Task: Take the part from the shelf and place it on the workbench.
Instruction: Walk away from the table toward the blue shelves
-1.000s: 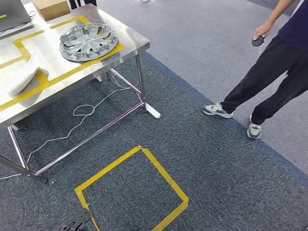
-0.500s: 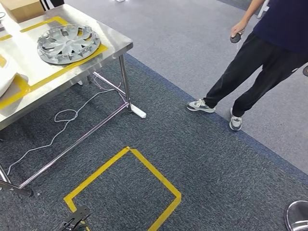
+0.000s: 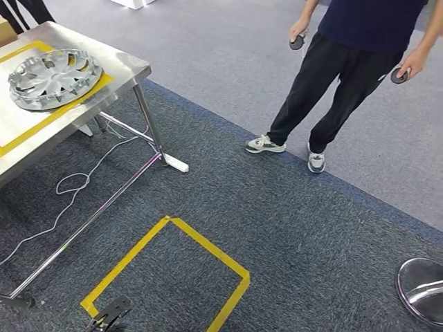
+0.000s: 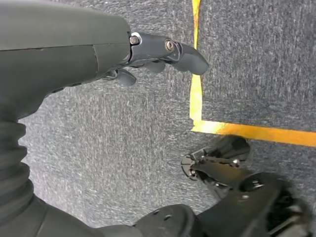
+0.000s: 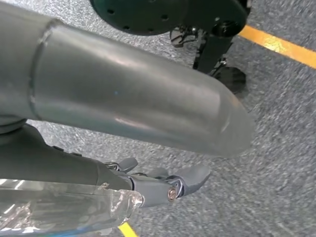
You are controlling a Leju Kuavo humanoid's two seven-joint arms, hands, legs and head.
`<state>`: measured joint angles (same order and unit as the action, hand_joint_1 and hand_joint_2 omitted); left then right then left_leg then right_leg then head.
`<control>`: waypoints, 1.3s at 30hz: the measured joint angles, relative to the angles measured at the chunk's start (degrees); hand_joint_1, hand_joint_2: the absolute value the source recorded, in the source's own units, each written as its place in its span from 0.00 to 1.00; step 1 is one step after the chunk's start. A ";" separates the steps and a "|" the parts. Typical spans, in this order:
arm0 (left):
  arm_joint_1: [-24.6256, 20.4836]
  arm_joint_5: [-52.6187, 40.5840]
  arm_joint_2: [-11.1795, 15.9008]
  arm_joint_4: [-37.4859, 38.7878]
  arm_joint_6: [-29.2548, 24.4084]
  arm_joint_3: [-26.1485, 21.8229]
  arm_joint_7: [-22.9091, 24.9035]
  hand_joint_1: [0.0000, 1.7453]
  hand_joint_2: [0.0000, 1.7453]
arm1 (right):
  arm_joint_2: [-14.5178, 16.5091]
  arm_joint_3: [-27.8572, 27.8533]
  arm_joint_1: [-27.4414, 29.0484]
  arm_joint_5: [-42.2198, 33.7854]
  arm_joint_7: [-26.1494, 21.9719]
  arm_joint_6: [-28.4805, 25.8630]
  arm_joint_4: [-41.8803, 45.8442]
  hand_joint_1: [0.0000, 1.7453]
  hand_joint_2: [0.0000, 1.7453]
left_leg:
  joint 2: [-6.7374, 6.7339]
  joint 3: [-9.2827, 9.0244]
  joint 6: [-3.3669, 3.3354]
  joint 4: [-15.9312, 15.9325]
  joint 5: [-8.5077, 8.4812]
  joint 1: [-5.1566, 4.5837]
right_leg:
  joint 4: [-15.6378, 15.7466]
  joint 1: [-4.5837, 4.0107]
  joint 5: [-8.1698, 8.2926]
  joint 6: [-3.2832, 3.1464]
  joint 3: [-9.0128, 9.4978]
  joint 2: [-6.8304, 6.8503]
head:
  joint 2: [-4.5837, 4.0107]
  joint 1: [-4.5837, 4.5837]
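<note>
The steel workbench (image 3: 125, 69) stands at the upper left of the head view, marked with yellow tape. A silver hubcap (image 3: 52, 76) lies on it near the corner. My left hand (image 4: 111, 54) hangs over the grey carpet with its fingers (image 4: 186, 55) stretched out and nothing in them. My right hand (image 5: 160, 185) also hangs low, its fingers straight and holding nothing, with its thick grey thumb (image 5: 130, 98) across the picture. A crinkled clear film (image 5: 56, 212) lies along the right hand's side.
A yellow tape square (image 3: 172, 277) marks the carpet in front of me. A person (image 3: 355, 62) stands at the upper right with a dark round controller in each hand. A white cable (image 3: 73, 183) trails under the bench. A chrome round base (image 3: 423, 287) sits at the lower right.
The camera has swung to the right: the bench has slid to the picture's left, the white part on it has left the picture, and the chrome base has come in.
</note>
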<state>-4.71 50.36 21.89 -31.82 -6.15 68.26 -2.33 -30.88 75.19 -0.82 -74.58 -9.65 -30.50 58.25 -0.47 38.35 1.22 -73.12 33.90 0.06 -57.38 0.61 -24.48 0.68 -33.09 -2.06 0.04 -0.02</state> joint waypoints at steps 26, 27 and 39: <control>-0.04 -1.96 -0.54 0.67 1.17 -2.28 0.68 0.00 1.00 | 0.90 -4.92 1.34 6.15 3.34 2.53 -1.67 0.00 0.00 | -2.30 -6.83 -0.31 13.55 -5.00 -0.23 | -0.36 -0.32 -0.15 0.20 -0.12 2.43 | 0.00 -0.40; 0.00 -1.99 -0.55 0.68 1.18 -2.32 0.70 0.00 1.00 | 0.94 -5.15 1.31 6.33 3.39 2.62 -1.73 0.00 0.00 | -1.19 -5.26 -0.13 10.16 -3.07 -0.18 | -0.28 -0.24 -0.03 -0.02 -0.20 1.96 | 0.00 -0.37; 0.01 -2.43 -0.66 0.93 1.43 -2.39 0.91 0.00 1.00 | 1.60 -6.85 1.87 7.99 4.25 3.24 -2.44 0.00 0.00 | 2.60 -7.09 -1.10 16.57 -8.07 0.12 | -0.52 0.02 0.64 1.65 -1.52 -3.82 | 0.00 -0.41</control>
<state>-4.70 47.93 21.23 -30.88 -4.73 65.87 -1.42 -29.28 68.34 1.04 -66.59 -5.40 -27.26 55.81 2.14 31.27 0.12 -56.55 25.83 0.19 -57.90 0.63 -23.84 2.33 -34.61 -5.88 0.04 -0.43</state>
